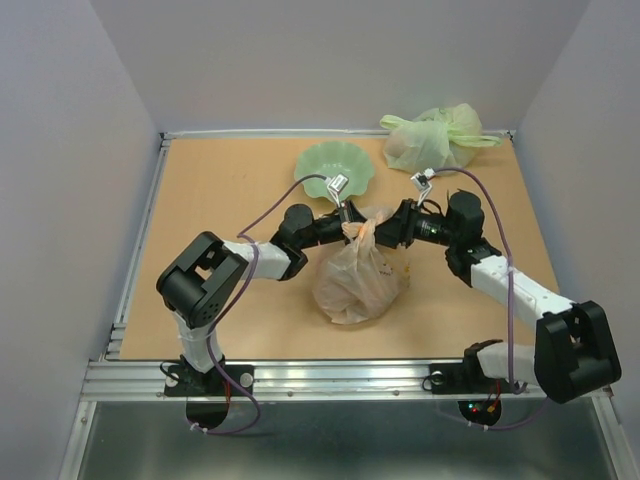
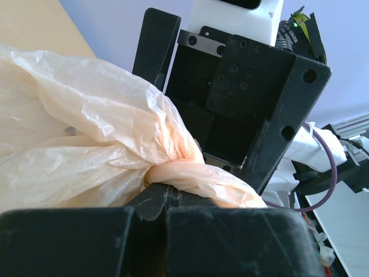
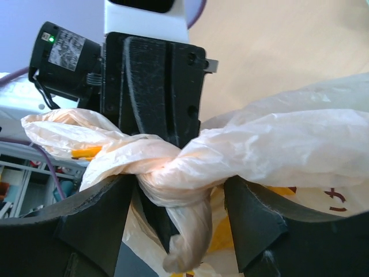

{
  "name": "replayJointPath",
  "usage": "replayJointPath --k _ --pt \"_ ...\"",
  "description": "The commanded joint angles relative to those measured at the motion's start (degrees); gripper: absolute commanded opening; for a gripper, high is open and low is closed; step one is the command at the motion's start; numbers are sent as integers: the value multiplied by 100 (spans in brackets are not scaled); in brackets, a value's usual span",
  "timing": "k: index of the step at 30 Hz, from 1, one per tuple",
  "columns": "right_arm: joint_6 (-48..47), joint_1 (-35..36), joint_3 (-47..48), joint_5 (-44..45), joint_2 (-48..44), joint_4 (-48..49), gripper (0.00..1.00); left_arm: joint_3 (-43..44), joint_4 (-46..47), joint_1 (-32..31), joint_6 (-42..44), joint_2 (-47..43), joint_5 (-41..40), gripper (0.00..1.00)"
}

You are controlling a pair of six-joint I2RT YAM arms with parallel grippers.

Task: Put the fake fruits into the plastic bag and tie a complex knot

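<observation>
Your left gripper is clamped on the twisted top of the bag, which stands in the middle of the table between both arms, and your right gripper is wide open around the knot, its loose end hanging between the jaws.

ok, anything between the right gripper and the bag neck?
Yes, the left gripper's fingertips. The right gripper is open, with its jaws on either side of the twisted neck of the bag. The left gripper is shut on that neck directly opposite, with its fingertips reaching in between the right gripper's jaws.
</observation>
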Motion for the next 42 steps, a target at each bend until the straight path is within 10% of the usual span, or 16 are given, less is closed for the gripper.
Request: replayJointPath --k 1,13,16,30,42 --pt "608 405 -32 163 165 1641 69 536 2063 -140 -80 -68 106 0" --pt "612 450 -417 471 52 1944 71 291 1939 -25 210 -25 369 0" --pt "-283 371 -462 410 -202 499 100 -34 2115 -26 105 248 335 0" --pt "-2528 -411 1101 382 -1319 -4287 100 194 2318 -34 61 495 440 0" --pt "-2634 -1554 1058 -267 -1223 -4851 43 185 2423 -52 96 425 519 0"
